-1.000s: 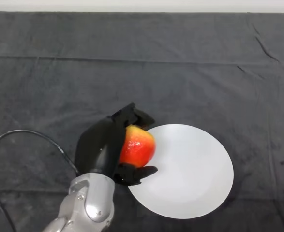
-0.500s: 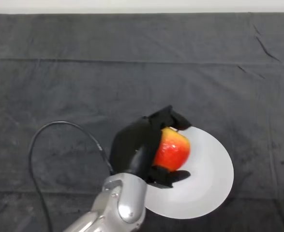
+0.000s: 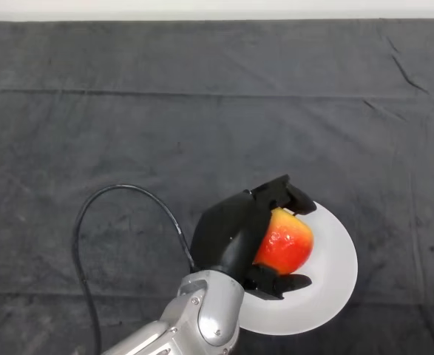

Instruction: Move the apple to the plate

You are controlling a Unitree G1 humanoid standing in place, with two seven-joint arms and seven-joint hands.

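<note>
The fingers (image 3: 287, 194) of the black left hand (image 3: 231, 233) are curled over the top of the red and yellow apple (image 3: 285, 242), and the thumb (image 3: 282, 283) presses it from below, so the apple is gripped between them against the palm. The apple is above the middle of the white plate (image 3: 333, 259), which lies on the dark cloth (image 3: 202, 111) of the table

head camera, looking down, table (image 3: 202, 111)
</note>
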